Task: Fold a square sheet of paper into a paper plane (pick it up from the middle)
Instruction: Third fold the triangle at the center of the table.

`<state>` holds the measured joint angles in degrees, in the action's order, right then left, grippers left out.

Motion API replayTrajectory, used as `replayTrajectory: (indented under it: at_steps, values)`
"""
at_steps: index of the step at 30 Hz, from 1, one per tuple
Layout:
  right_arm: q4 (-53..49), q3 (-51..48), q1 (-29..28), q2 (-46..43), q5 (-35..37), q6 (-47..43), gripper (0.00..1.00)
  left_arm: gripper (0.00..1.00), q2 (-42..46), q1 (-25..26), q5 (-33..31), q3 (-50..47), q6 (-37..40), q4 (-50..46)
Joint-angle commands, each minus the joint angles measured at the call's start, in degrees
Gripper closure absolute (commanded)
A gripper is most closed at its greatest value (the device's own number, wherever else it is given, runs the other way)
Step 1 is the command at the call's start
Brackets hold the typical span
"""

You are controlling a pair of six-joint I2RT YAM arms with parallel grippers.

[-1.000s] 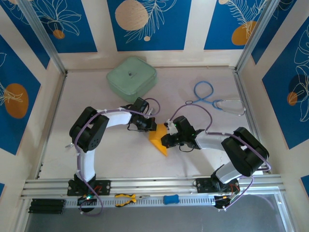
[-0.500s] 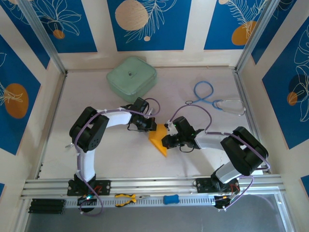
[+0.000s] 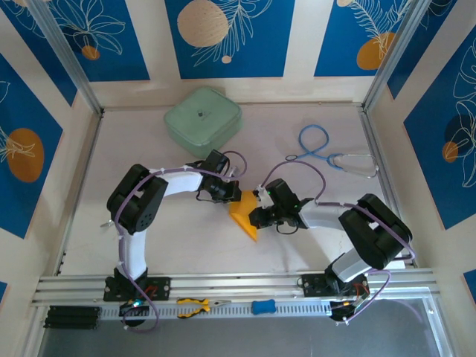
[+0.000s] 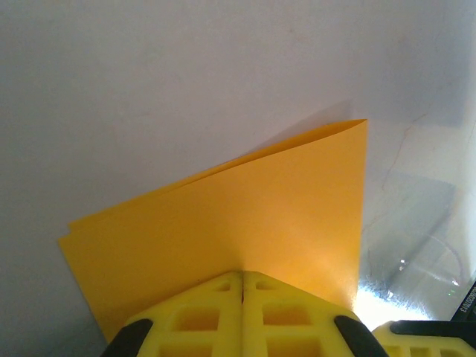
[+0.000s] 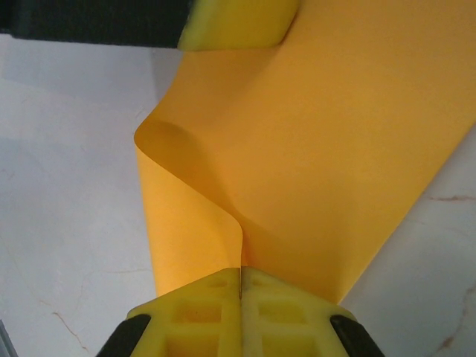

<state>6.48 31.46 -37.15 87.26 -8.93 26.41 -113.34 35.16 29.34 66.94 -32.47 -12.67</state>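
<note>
Top external gives us the mint-green case (image 3: 202, 121) at the far side of the bench (image 3: 171, 230), well apart from both arms. Nearer and to its right, the left gripper (image 3: 233, 195) is pressed together on the upper edge of the square sheet of paper (image 3: 244, 217). The sheet sits near the middle of the bench between the 2 grippers, folded into an orange-yellow wedge whose tip points toward the near rail. Just right of it, the right gripper (image 3: 257, 210) pinches the sheet's right side. Farther right, a blue-looped metal tool (image 3: 316, 143) lies by the far right corner. On the near rail we see yellow-handled pliers (image 3: 195, 305) and, right of them, a small blue object (image 3: 262, 306).

Left wrist shows us the left gripper (image 4: 242, 280) shut tight on the sheet (image 4: 245, 208), 2 layers showing along its far edge.

Right wrist shows us the right gripper (image 5: 241, 278) clamping the sheet (image 5: 327, 141), which curls into a loop left of the pinch.
</note>
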Motion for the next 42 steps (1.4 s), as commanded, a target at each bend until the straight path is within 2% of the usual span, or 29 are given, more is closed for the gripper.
replayTrajectory:
  at_steps: [1,32,42]
  values:
    - [-0.9,1.27,-0.3,0.67,0.23,-0.66,0.97,0.94,0.31,0.29,-1.71,-0.67,0.52,-2.76]
    - [-1.87,1.16,-0.82,2.08,1.37,0.39,0.97,0.93,0.86,0.26,-2.37,0.22,0.72,-3.48]
    - [-2.71,0.75,-1.53,-0.78,2.9,0.57,0.98,0.94,1.11,0.34,-2.3,0.21,0.68,-3.71]
